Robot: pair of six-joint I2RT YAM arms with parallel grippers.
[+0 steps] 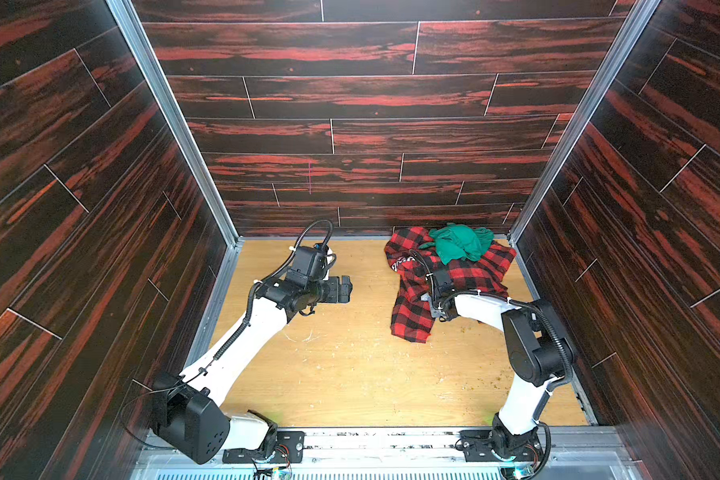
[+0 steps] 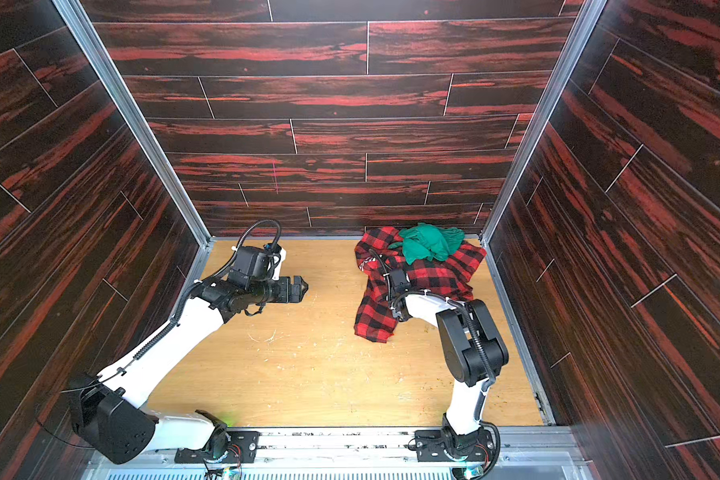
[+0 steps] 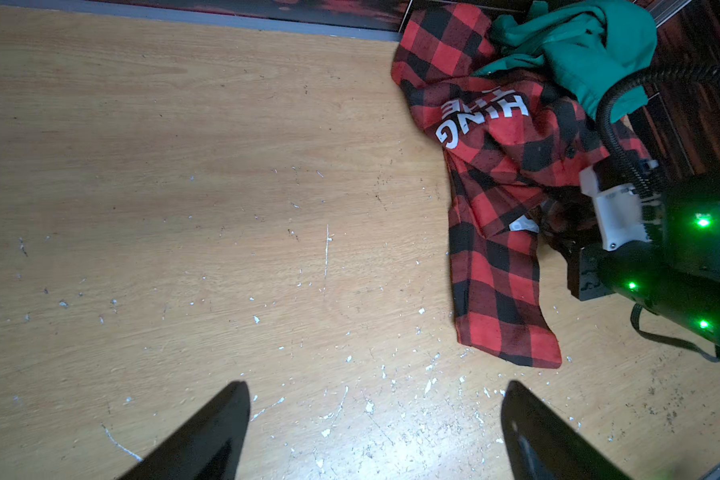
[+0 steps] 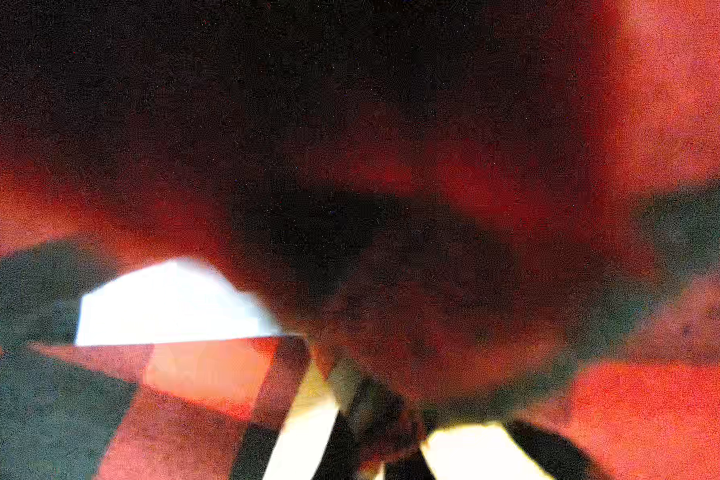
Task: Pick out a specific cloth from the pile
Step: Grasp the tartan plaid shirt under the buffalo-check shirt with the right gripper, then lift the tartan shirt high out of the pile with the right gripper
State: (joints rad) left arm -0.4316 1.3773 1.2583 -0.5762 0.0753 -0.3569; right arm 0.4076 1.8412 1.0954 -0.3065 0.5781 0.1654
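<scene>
One wide wooden table (image 1: 350,374) carries everything; at its far right corner lies the pile (image 2: 433,278), mostly a red-and-black checked shirt (image 1: 412,320) with a green cloth (image 1: 458,245) bunched on top, close to the back wall. The cloth (image 4: 416,324), the muted plaid shirt, does not show in either top view; I find it only as a dull brownish fold in the blurred right wrist view, so I judge it is buried under the red shirt. The left gripper (image 1: 345,289) hangs over bare table with its jaws wide apart and holds nothing, well apart from the pile. The right gripper (image 4: 385,419) sits inside a fold of the red shirt with its jaws closed; the brownish fold lies just at its fingertips, but the blur does not allow me to say whether it is pinched. To do this step well, I think the right arm should lift slowly toward the free middle of the table and check that only the brownish fabric follows; if the red shirt rises too, the left gripper could press it down; the green cloth may slide off.
</scene>
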